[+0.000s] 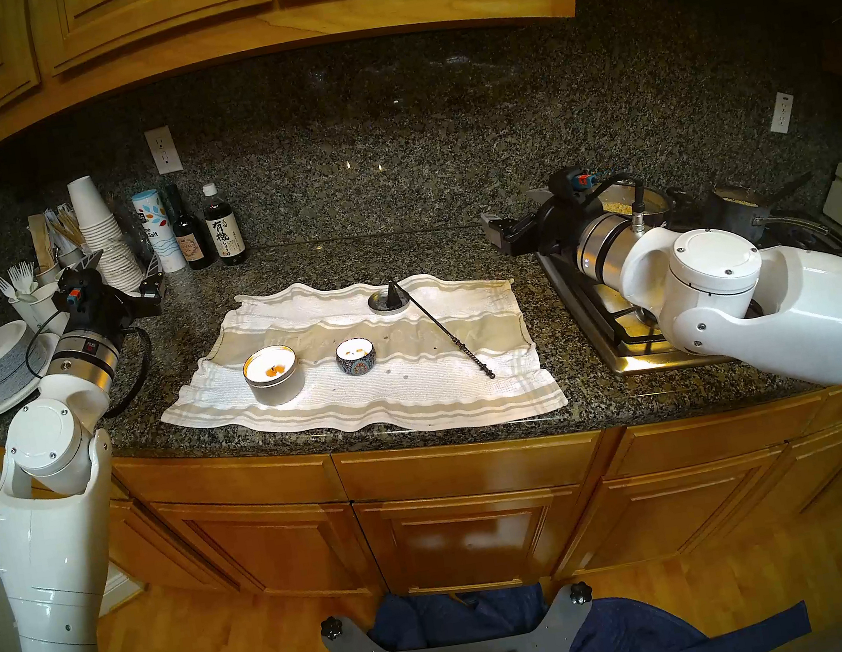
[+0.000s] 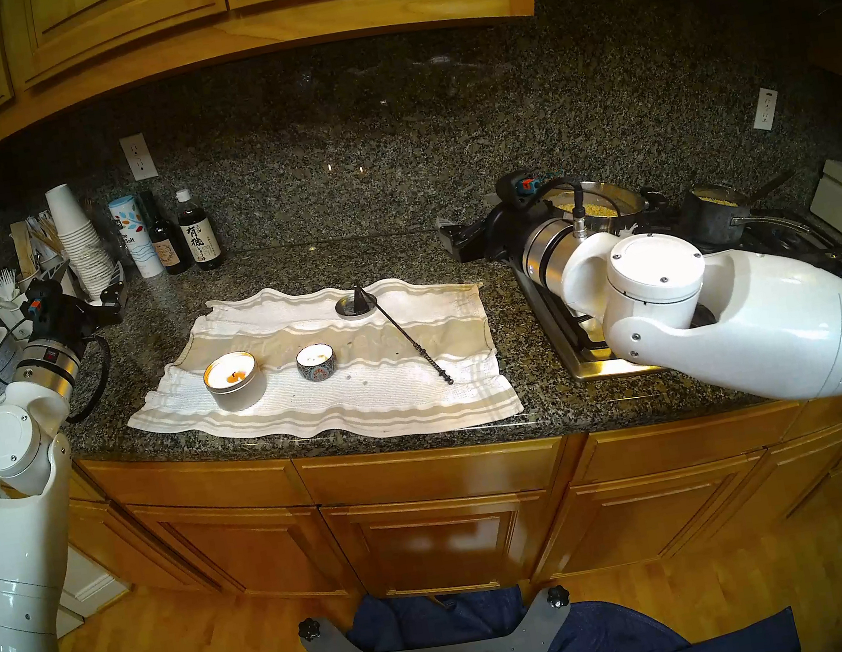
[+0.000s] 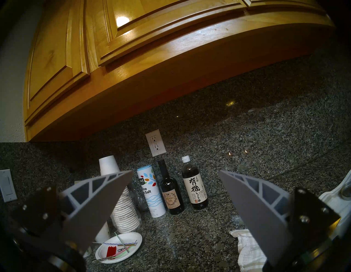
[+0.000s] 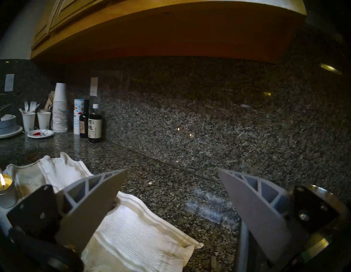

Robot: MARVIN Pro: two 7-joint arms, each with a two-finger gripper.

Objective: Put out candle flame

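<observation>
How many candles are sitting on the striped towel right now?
2. The larger silver tin candle sits on the towel's left part; the small blue patterned bowl candle stands apart to its right, near the white and beige striped towel's middle.

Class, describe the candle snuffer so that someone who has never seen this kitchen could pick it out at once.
On the granite counter lies a striped white towel. Toward its back edge sits a small round metal dish; the candle snuffer rests its black cone there, its thin dark handle slanting toward the towel's front right. Unlike the silver tin candle and patterned bowl candle nearby, it is long and slender.
</observation>
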